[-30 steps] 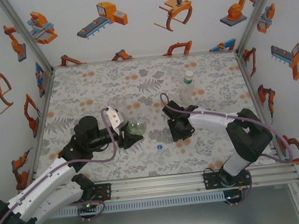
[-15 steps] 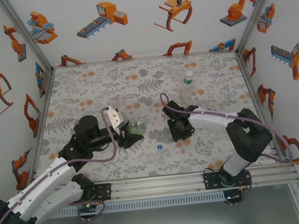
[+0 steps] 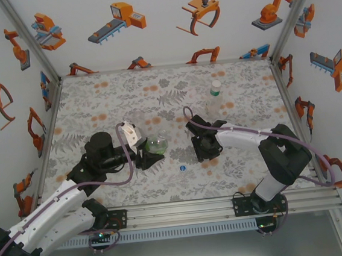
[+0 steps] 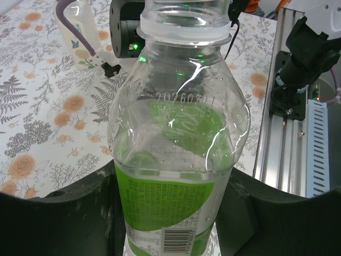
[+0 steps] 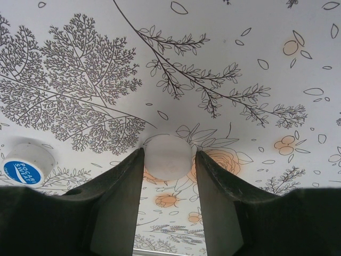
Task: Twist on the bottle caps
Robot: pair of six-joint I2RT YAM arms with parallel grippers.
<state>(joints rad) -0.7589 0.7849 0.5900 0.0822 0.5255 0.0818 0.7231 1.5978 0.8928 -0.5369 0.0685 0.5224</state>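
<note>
My left gripper [image 4: 170, 213] is shut on a clear bottle with a green label [image 4: 181, 133]. The bottle stands upright and its open neck has no cap; from above it is the green round shape [image 3: 156, 144] at the left gripper [image 3: 151, 158]. My right gripper [image 5: 169, 160] is down on the mat, its fingertips on either side of a white cap [image 5: 168, 153] but not yet closed on it. A blue-topped cap [image 5: 25, 165] lies just to its left, and from above this blue cap [image 3: 182, 168] sits between the two grippers. The right gripper [image 3: 205, 151] is right of the held bottle.
A second bottle [image 3: 215, 99], capped, stands behind the right arm near the back right of the floral mat [image 3: 96, 105]. The right arm's purple cable [image 3: 189, 115] loops beside it. The aluminium rail [image 3: 185, 208] runs along the near edge.
</note>
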